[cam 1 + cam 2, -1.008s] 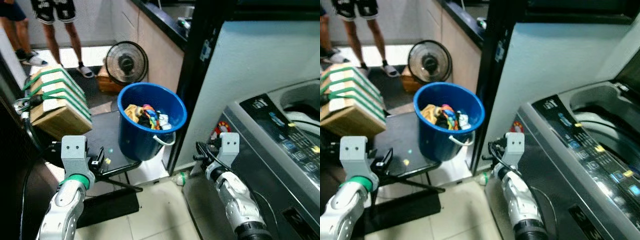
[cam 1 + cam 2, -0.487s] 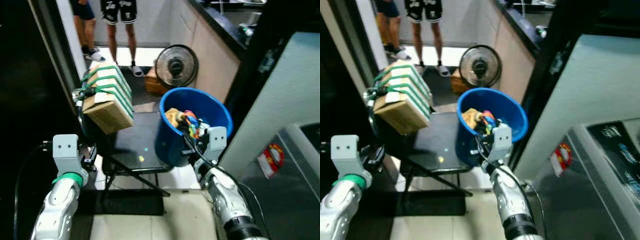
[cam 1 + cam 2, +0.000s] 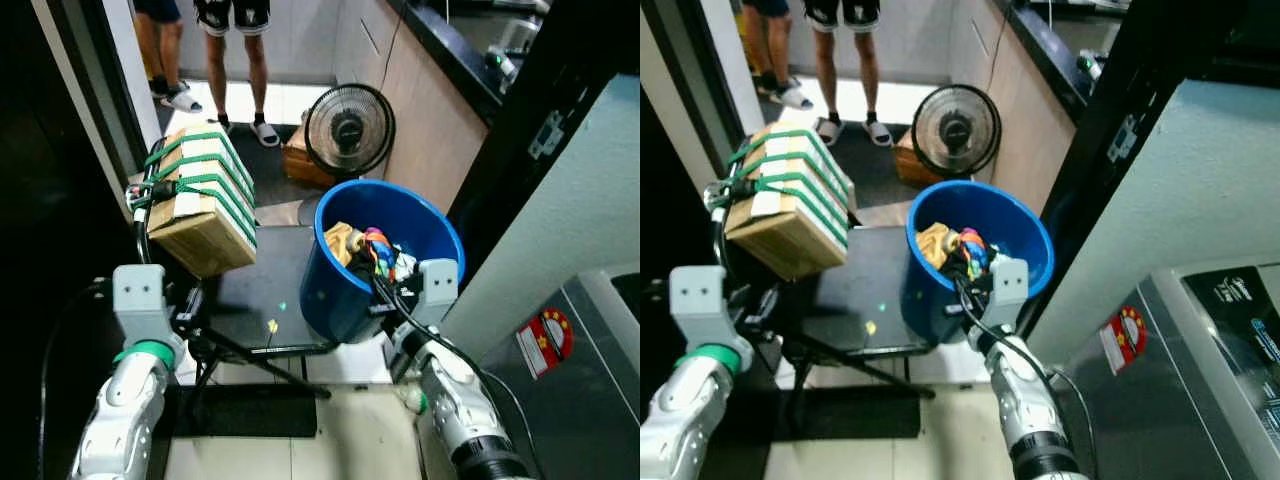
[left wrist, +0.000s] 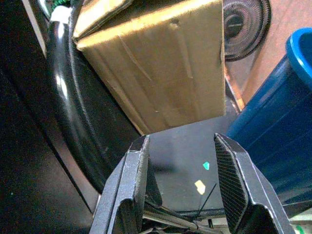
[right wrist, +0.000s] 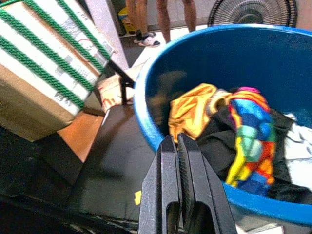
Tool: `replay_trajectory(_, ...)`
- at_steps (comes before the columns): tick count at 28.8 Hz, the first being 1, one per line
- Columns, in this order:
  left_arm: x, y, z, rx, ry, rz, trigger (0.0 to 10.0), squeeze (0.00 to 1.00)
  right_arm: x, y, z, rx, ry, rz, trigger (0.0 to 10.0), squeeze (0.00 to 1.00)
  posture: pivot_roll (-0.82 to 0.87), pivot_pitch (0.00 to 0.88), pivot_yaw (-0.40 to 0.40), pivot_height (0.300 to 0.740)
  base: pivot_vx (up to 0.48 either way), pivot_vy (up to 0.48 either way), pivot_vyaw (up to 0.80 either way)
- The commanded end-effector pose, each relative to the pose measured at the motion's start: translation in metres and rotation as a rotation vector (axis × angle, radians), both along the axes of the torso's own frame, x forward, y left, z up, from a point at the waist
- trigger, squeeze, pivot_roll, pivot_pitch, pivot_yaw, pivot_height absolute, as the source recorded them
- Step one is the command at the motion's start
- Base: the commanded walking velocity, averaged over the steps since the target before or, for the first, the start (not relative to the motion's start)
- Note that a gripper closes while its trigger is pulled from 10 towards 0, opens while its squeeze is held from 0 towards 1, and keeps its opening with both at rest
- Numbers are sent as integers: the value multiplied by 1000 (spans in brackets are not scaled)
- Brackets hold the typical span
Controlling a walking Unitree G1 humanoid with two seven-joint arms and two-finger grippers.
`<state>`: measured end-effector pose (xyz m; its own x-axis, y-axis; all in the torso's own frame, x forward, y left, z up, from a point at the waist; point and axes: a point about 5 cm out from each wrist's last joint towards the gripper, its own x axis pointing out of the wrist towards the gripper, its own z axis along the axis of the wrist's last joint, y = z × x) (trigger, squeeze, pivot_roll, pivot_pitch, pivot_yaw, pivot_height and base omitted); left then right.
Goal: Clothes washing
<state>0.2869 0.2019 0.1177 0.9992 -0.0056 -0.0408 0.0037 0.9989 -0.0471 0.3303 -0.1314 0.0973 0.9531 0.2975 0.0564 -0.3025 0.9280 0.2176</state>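
A blue bucket [image 3: 325, 295] stands on a low black table [image 3: 255, 285]. It holds a heap of clothes [image 5: 243, 136], among them a yellow-orange garment [image 5: 190, 109], a multicoloured piece and dark and white fabric. My right gripper [image 5: 176, 138] is shut with nothing in it, its tips just above the bucket's near rim, pointing at the clothes. My left gripper [image 4: 180, 144] is open and low at the table's left edge, facing a cardboard box. The washing machine [image 3: 600, 370] shows at the lower right.
A cardboard box bound with green straps [image 3: 195, 200] leans on the table's left side. A floor fan [image 3: 348, 130] stands behind the bucket, beside a counter [image 3: 450, 60]. Two people's legs [image 3: 235, 40] are at the far doorway. A dark wall runs along the left.
The camera has swung left, away from the washing machine, and the bucket is now central. My right gripper has gone from in front of the washer to the bucket's near rim.
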Motion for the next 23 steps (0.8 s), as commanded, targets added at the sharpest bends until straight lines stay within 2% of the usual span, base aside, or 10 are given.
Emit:
replay_trajectory(1,-2,1,-7,1,27,4,10000,0,-3,-5,-8,-2,28,-19,10000,0,122,0,-14,740,0,0,0)
replay_trajectory(12,-1,2,-6,-2,25,1,10000,0,0,-6,-7,11,29,-26,10000,0,129,0,-13,740,0,0,0)
replay_trajectory(23,-3,-1,-6,-7,21,-10,10000,0,1,-3,-7,12,24,-16,10000,0,132,0,-14,740,0,408,0)
